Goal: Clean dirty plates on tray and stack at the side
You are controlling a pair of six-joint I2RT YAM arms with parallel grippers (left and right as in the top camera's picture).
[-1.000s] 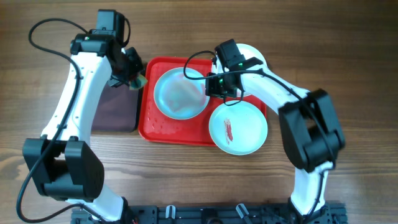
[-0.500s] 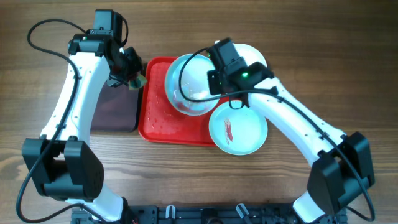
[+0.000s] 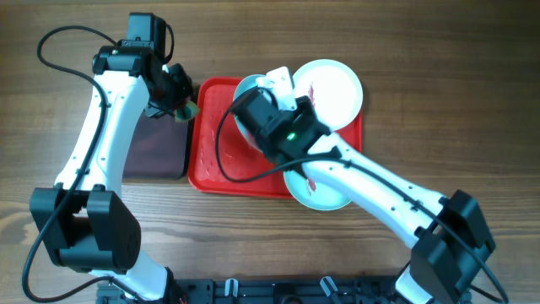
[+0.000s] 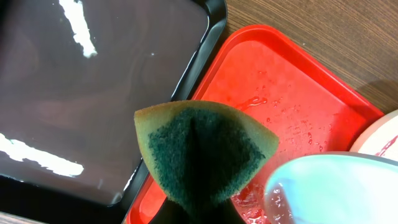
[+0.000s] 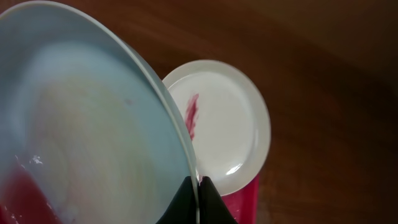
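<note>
A mint-blue plate [image 5: 87, 124], apparently wiped, is being gripped by its rim in the closed right gripper [image 5: 198, 188] above the red tray [image 3: 211, 160]. In carrying it aside, the grip should be kept firm and the smeared white plate [image 3: 333, 89] cleared. A green sponge [image 4: 202, 152] is being clamped by the left gripper [image 3: 179, 101].

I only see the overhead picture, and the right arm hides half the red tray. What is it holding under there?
Observer: The right fingers pinch the rim of a pale blue plate, held at a tilt.
Visitor: Is that plate dirty?
Observer: Its face shows no red smear; it just looks wet.
Visitor: And the left arm?
Observer: The left fingers grip a sponge, green scrubbing side showing, over the border between the black tray and the red tray.
</note>
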